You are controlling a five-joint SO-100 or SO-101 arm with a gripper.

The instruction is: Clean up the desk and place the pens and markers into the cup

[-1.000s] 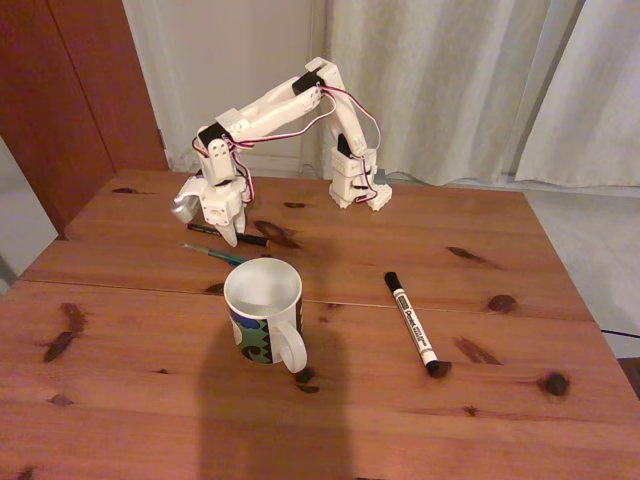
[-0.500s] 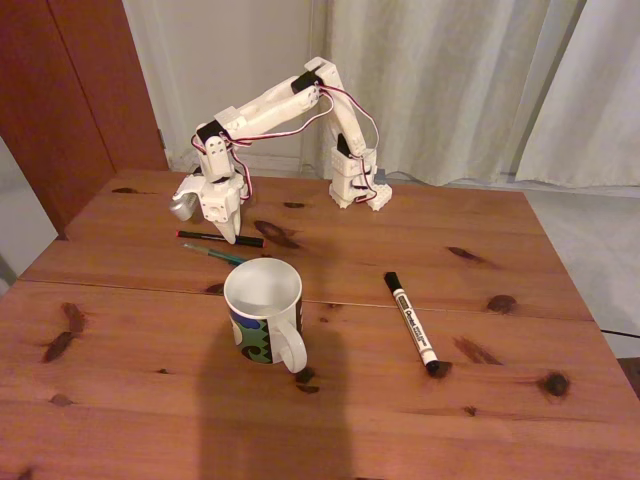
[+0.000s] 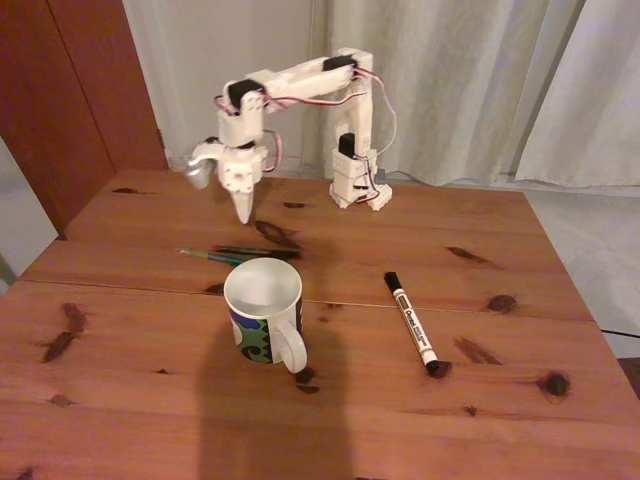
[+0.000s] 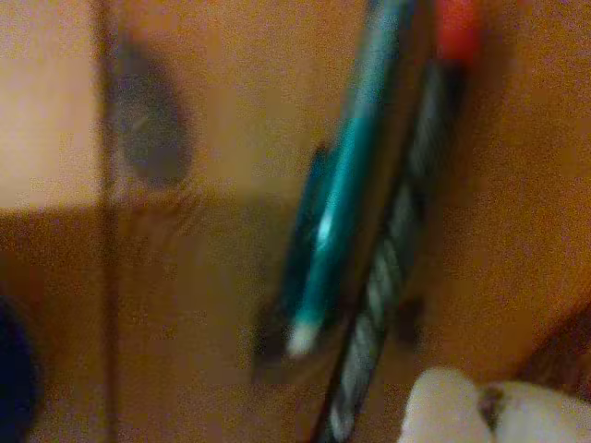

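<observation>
Pens (image 3: 238, 253) lie side by side on counter (image 3: 420, 400) just behind cup (image 3: 263, 311), marker (image 3: 412, 321) apart to its right. Fingers (image 3: 241, 214) clenched, empty, raised above pens. Risk: grabbing both pens tog., or nudging cup.

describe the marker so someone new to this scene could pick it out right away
In the fixed view, start at the white mug in the middle of the wooden desk; the marker lies alone to its right. It is thick, with a white printed barrel and black cap, unlike the two thin pens behind the mug.
</observation>
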